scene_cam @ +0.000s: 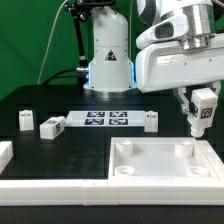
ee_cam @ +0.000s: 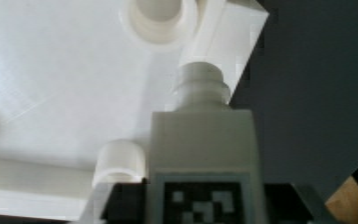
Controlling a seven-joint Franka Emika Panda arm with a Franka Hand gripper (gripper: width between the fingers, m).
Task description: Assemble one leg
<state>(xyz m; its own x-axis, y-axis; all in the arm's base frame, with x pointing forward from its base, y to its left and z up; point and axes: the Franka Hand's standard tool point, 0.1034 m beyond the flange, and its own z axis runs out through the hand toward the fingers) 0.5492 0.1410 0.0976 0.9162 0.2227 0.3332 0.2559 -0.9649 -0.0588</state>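
Observation:
My gripper (scene_cam: 201,112) is shut on a leg (scene_cam: 203,103), a small white block with a black-and-white tag, and holds it upright just above the far right rim of the large white square tray piece (scene_cam: 160,171). In the wrist view the held leg (ee_cam: 197,140) fills the centre, its peg end pointing at the tray's edge, with a round corner hole (ee_cam: 155,16) further on. Three more legs lie on the black table: one (scene_cam: 26,120) at the exterior view's left, one (scene_cam: 53,125) beside it, one (scene_cam: 150,120) right of the marker board.
The marker board (scene_cam: 107,119) lies flat on the table in front of the arm's base (scene_cam: 108,65). A white fence runs along the front edge (scene_cam: 50,187), with a white block (scene_cam: 5,153) at the far left.

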